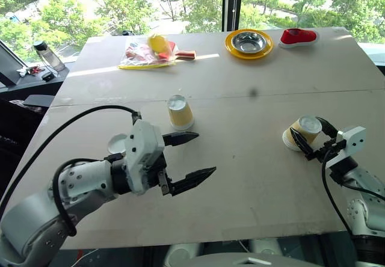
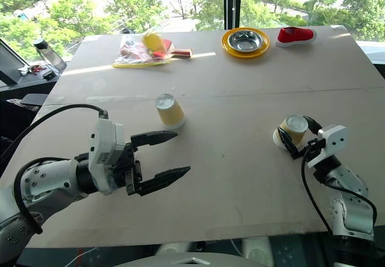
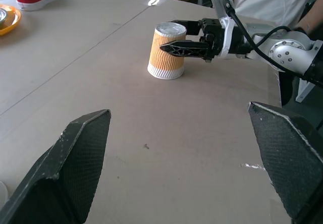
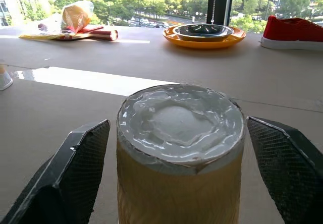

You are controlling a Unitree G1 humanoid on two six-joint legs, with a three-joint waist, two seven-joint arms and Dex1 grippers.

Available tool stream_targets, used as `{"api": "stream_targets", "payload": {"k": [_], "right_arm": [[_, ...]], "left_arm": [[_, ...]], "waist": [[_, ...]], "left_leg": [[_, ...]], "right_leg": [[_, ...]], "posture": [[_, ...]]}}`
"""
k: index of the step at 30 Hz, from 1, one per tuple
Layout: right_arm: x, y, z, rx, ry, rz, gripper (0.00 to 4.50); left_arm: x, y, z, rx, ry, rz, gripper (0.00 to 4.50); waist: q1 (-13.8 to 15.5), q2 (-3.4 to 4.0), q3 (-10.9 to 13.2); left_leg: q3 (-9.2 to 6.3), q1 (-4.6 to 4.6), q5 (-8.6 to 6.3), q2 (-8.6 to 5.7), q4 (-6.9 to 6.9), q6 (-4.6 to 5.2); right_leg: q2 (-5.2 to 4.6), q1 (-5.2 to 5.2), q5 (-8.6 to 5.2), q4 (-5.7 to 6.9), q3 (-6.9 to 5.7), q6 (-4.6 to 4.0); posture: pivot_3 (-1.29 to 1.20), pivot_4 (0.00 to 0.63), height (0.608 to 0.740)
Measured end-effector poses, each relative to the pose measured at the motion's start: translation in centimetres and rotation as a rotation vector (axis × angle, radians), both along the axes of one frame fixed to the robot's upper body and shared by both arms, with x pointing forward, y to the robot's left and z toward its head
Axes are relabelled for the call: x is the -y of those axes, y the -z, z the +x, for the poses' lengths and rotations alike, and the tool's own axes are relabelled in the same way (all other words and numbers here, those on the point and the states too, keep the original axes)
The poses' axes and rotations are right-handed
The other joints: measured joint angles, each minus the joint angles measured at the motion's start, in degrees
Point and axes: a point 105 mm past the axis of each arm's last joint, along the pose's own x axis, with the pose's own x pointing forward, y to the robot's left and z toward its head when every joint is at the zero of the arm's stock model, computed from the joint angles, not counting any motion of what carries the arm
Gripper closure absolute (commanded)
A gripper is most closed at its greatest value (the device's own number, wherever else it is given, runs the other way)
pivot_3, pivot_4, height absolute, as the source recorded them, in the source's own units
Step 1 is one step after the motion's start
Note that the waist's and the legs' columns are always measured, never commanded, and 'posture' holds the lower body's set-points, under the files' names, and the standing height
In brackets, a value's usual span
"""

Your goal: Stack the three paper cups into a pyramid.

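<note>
Two black fingers of the right gripper (image 1: 313, 138) flank an upside-down paper cup (image 1: 304, 131), grip uncertain; the left gripper (image 1: 191, 159) gapes empty.

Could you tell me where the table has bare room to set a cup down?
The widest free patch lies between the middle cup and the right cup, running to the near edge of the table. It is crowded along the far edge: bag, steel bowl on its yellow plate, red shoe.
</note>
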Motion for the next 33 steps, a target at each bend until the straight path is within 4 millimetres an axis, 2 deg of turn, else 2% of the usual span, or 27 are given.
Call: {"api": "stream_targets", "payload": {"k": [3, 4, 9, 12, 16, 20, 21, 25, 29, 33], "right_arm": [[-0.1, -0.2, 0.2, 0.006, -0.007, 0.001, 2.57], [-0.3, -0.3, 0.4, 0.01, -0.015, 0.002, 2.63], [-2.1, -1.0, 1.5, 0.032, -0.083, -0.02, 2.64], [-4.1, -1.7, 3.4, 0.048, -0.132, -0.055, 2.64], [-8.0, -2.7, 6.7, 0.059, -0.206, -0.077, 2.64], [-9.5, -2.5, 8.4, 0.028, -0.218, -0.088, 2.64], [-9.5, -2.2, 8.6, 0.016, -0.218, -0.091, 1.63], [-9.0, -1.7, 8.9, -0.012, -0.212, -0.101, 0.09], [-8.6, -2.3, 8.7, 0.011, -0.213, -0.085, 0.09], [-8.2, -5.9, 7.6, 0.142, -0.226, -0.139, 0.09]], "left_arm": [[-0.3, 0.5, -0.1, -0.019, -0.021, -0.014, 0.0], [-0.4, 0.7, -0.2, -0.025, -0.035, -0.02, 0.0], [-1.3, 1.2, 0.0, -0.019, -0.12, -0.045, 0.0], [-2.1, 1.7, 0.5, -0.005, -0.23, -0.07, 0.0], [-2.7, 1.7, 1.2, 0.038, -0.39, -0.098, 0.0], [-3.1, 1.6, 1.3, 0.059, -0.5, -0.124, 0.0], [-3.3, 1.8, 1.3, 0.055, -0.515, -0.116, 0.0], [-3.9, 2.5, 1.2, 0.041, -0.569, -0.102, 0.0], [-3.9, 2.5, 0.9, 0.05, -0.579, -0.098, 0.0], [-4.9, 2.9, 0.4, 0.061, -0.666, -0.101, 0.0]], "waist": [[-0.14, 0.0, 0.0], [-0.25, 0.0, 0.0], [-0.91, 0.01, 0.0], [-1.39, 0.01, 0.01], [-1.23, 0.01, 0.01], [-0.67, -0.04, 0.01], [-0.69, -0.04, 0.01], [-1.02, -0.03, 0.01], [-1.15, -0.02, 0.02], [-1.19, 0.0, 0.03]], "left_leg": [[0.01, 0.01, 0.0, 0.0, 0.0, 0.0], [0.01, 0.0, 0.0, 0.0, 0.0, 0.0], [0.03, 0.01, 0.0, 0.0, 0.0, 0.01], [0.1, 0.07, 0.0, 0.01, 0.0, 0.0], [0.06, 0.02, 0.01, 0.03, 0.01, -0.01], [-0.03, -0.11, 0.01, 0.02, 0.01, -0.01], [0.0, -0.12, 0.01, 0.02, 0.01, -0.01], [0.03, -0.09, 0.01, 0.02, 0.01, -0.02], [0.05, -0.06, 0.02, 0.03, 0.01, -0.03], [0.07, -0.14, 0.01, 0.03, 0.01, -0.02]], "right_leg": [[0.0, 0.0, 0.0, 0.0, 0.02, 0.0], [0.0, 0.0, 0.0, 0.0, 0.01, 0.0], [-0.01, 0.01, 0.0, 0.01, 0.02, 0.0], [0.02, 0.01, 0.02, 0.03, 0.11, -0.03], [0.04, -0.01, 0.03, 0.01, 0.04, -0.05], [0.03, -0.08, 0.03, -0.09, -0.06, -0.04], [0.03, -0.1, 0.03, -0.09, -0.03, -0.04], [0.04, -0.12, 0.03, 0.01, -0.01, -0.05], [0.04, -0.11, 0.04, 0.04, 0.02, -0.06], [0.04, -0.18, 0.04, -0.03, 0.07, -0.05]], "posture": [[0.0, 0.15, 0.732], [0.0, 0.15, 0.732], [0.0, 0.15, 0.732], [0.0, 0.15, 0.732], [0.0, 0.15, 0.732], [0.0, 0.15, 0.732], [0.0, 0.15, 0.732], [0.0, 0.15, 0.732], [0.0, 0.15, 0.732], [0.0, 0.15, 0.732]]}}
